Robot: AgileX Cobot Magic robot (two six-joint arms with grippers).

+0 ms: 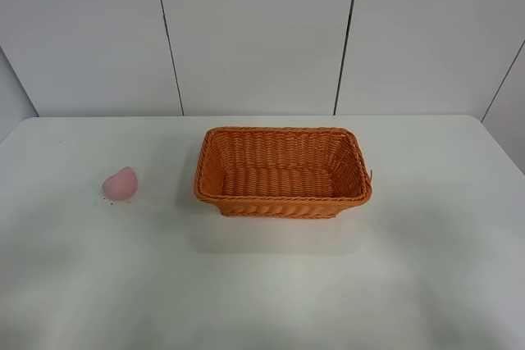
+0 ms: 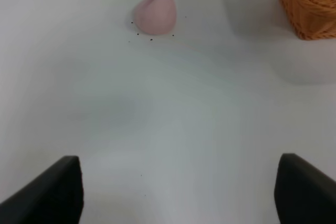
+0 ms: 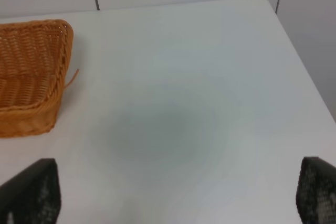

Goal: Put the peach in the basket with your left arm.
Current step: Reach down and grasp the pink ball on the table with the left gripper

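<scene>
The pale pink peach (image 1: 120, 184) lies on the white table at the left; it also shows in the left wrist view (image 2: 155, 12), with small dark specks around it. The orange wicker basket (image 1: 283, 171) stands empty in the middle of the table; a corner shows in the left wrist view (image 2: 308, 2) and one end in the right wrist view (image 3: 31, 72). My left gripper (image 2: 178, 192) is open and empty, well short of the peach. My right gripper (image 3: 176, 198) is open and empty, to the right of the basket. Neither arm shows in the exterior high view.
The white table (image 1: 426, 268) runs back to a white panelled wall (image 1: 262, 30). Its right edge (image 3: 304, 72) shows in the right wrist view.
</scene>
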